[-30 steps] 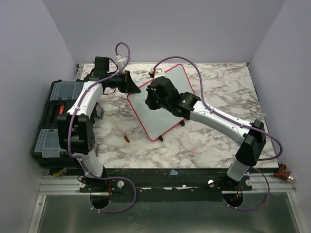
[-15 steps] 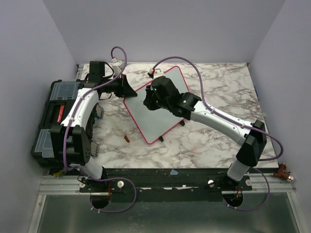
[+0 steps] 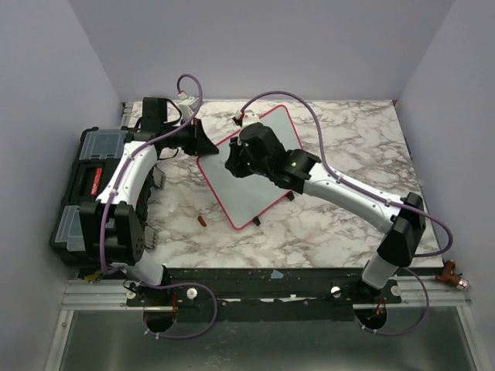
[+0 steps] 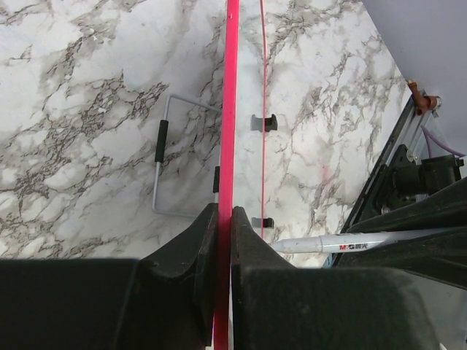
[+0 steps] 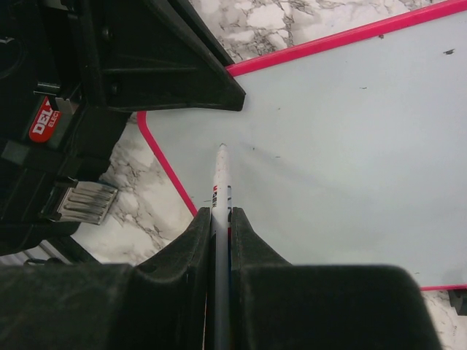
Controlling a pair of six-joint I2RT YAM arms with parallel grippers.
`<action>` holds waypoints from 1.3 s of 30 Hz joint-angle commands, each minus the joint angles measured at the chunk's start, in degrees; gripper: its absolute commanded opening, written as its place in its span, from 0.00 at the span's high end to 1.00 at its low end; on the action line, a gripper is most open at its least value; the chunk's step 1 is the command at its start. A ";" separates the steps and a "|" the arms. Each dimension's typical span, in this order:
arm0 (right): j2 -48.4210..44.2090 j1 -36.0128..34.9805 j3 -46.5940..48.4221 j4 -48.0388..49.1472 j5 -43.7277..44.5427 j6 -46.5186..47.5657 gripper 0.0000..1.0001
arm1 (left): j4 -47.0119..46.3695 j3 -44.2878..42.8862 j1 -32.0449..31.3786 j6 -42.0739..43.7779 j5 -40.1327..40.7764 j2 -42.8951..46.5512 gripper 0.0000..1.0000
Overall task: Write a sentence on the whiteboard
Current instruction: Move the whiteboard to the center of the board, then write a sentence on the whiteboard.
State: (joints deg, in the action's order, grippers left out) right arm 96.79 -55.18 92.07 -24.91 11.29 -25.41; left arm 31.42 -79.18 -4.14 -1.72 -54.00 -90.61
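Plainly, the biggest risk is sitting with the whiteboard [image 3: 241, 193] itself. The left gripper [image 4: 225, 211] is clenching only its thin red-pink frame [image 4: 231, 109] at one corner, and the board looks to be resting tilted rather than flat on the worktop [image 3: 332, 224]. If the pen is pressing hard, I judge the board could be pivoting or slipping out of that narrow pinch and pulling the stroke askew.

The right gripper [image 5: 220, 211] is grasping a white marker [image 5: 220, 179]. Its tip is pointing just ahead of the fingers, over the board's corner and close under the left gripper; whether it is touching I cannot tell. Starting that near, the two grippers could be knocking together as a line is running. A sideways load might also be twisting the marker in its grip. The glossy face ahead of the right gripper is showing only a few specks, so the sentence looks not yet begun.

Around them, pale lilac walls [image 3: 271, 46] are closing in the back and both sides. The marbled worktop is spreading beyond the right gripper. A black toolbox [image 3: 85, 185] is lying outboard of the left gripper, a wire stand [image 4: 164, 168] is showing beneath it behind the board, and a small reddish-brown piece [image 3: 202, 221] is lying nearer the bases than either gripper.
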 commanded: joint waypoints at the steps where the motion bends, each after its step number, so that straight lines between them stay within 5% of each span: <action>1: 1.78 -0.77 1.76 1.09 0.75 0.33 0.99 | -1.35 0.73 -0.25 2.46 2.99 2.76 1.00; 39: 1.97 -0.77 -4.02 1.56 5.09 -0.50 0.99 | -1.06 0.54 -0.81 2.51 2.87 2.96 1.00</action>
State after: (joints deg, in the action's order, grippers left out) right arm 98.45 -55.83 88.51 -22.61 12.69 -25.56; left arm 31.40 -78.56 -4.29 -1.48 -52.53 -89.89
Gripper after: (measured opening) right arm 0.132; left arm 0.100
